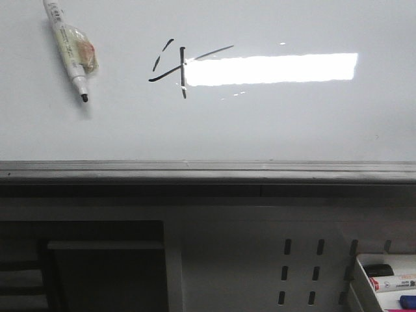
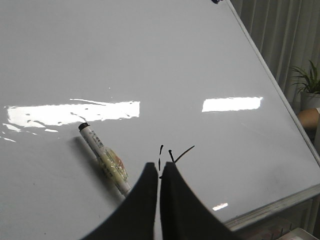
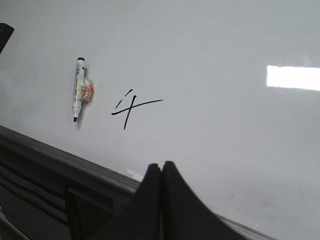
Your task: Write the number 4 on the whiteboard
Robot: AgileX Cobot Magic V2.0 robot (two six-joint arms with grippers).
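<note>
Thin black hand-drawn number 4 (image 1: pixel 174 68) sits on your glossy white whiteboard (image 1: pixel 260 123) | uncapped white marker pen (image 1: pixel 70 45) lies beside it, untouched | both jaws clenched, empty.

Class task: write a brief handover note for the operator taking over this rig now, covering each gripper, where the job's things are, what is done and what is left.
Left gripper: shut, holding nothing, in front of the whiteboard.
Right gripper: shut, holding nothing, held back in front of the board.
The marker lies uncapped on the board, left of the number 4 in the front view, apart from it.
Done: the 4 is drawn, though its diagonal is broken.
Left: probably nothing; perhaps retouch the diagonal and cap the marker.
</note>
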